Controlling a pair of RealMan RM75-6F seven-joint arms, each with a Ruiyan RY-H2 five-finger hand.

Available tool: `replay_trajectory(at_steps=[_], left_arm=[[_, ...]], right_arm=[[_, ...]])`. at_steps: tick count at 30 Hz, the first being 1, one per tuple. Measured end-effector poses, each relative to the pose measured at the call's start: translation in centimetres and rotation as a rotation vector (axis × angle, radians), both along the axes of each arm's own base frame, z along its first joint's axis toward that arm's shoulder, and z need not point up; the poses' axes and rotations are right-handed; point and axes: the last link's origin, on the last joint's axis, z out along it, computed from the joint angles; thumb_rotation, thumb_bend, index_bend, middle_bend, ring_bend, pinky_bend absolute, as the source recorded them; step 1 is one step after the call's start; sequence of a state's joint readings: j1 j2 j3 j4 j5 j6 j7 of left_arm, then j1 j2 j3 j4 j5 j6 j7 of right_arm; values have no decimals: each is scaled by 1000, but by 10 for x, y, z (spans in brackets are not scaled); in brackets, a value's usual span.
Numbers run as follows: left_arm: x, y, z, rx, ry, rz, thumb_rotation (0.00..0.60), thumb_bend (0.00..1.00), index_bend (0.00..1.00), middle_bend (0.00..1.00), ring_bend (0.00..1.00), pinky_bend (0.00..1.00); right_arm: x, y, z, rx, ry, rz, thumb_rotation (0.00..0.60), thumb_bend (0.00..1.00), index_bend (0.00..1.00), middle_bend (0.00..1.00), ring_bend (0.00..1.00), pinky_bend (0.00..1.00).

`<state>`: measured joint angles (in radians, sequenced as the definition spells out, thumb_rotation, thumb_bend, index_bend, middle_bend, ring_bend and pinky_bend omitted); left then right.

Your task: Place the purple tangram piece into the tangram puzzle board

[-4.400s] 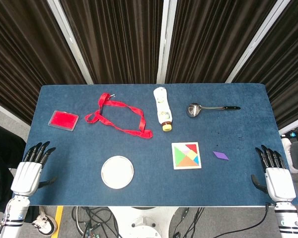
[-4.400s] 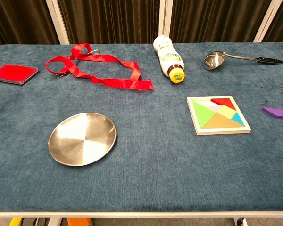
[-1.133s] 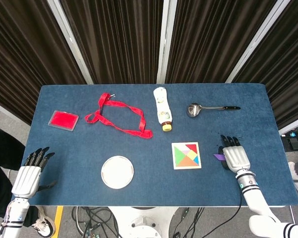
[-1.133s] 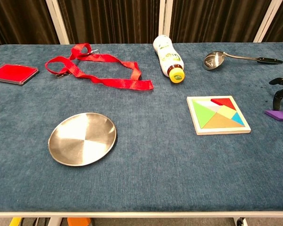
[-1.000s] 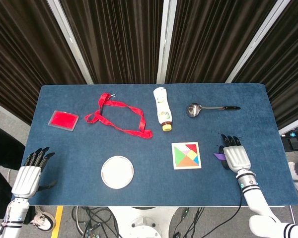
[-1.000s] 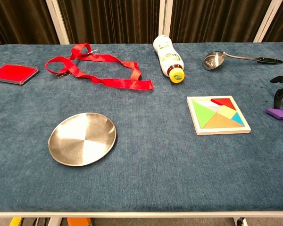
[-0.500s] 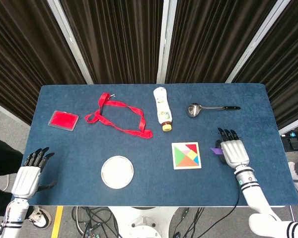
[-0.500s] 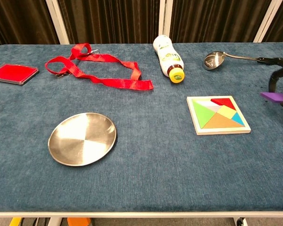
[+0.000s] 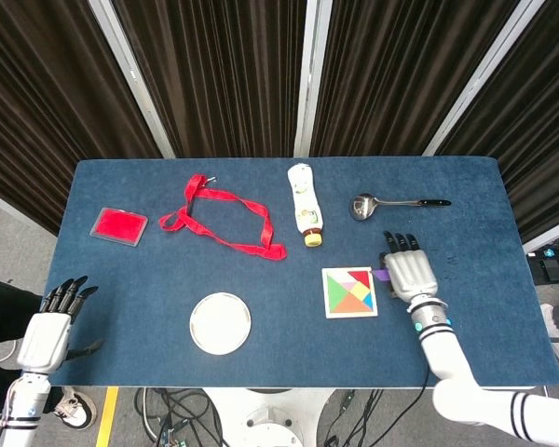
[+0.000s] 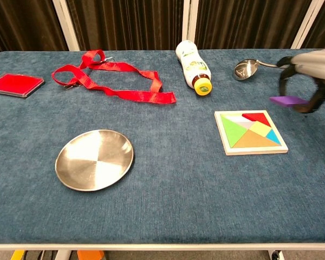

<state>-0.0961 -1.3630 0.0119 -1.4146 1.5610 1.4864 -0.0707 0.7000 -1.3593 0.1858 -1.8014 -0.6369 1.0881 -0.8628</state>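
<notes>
One step is in hand — the carry: the right robot hand (image 10: 305,81) holds the purple tangram piece (image 10: 288,101) pinched between thumb and fingers, lifted clear of the blue surface (image 10: 168,200) at the right of the chest view, just above and to the right of the tangram puzzle board (image 10: 250,132). In the head view the piece (image 9: 381,275) shows only as a sliver at the hand's left edge, just beside the board (image 9: 349,291). The board's other coloured pieces look seated, with a pale gap along its upper left that I judge to be the empty slot. Next, the hand likely needs to travel a little further left over that gap, turn the piece to match and lower it flat. The left robot hand (image 9: 47,328) hangs at the lower left of the head view, fingers apart, holding nothing.
</notes>
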Motion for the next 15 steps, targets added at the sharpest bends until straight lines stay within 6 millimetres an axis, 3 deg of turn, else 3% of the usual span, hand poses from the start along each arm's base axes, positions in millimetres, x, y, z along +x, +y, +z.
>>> replay_trajectory(at_steps=[5, 15], left_arm=[[-2, 0, 2, 4, -4, 2, 600, 1, 172, 61, 0, 118], [-4, 0, 3, 0, -7, 8, 600, 0, 172, 61, 0, 118]], right_arm=[[24, -6, -25, 27, 1, 28, 600, 302, 518, 0, 0, 0], [29, -11, -48, 1, 17, -20, 600, 302, 519, 0, 0, 0]])
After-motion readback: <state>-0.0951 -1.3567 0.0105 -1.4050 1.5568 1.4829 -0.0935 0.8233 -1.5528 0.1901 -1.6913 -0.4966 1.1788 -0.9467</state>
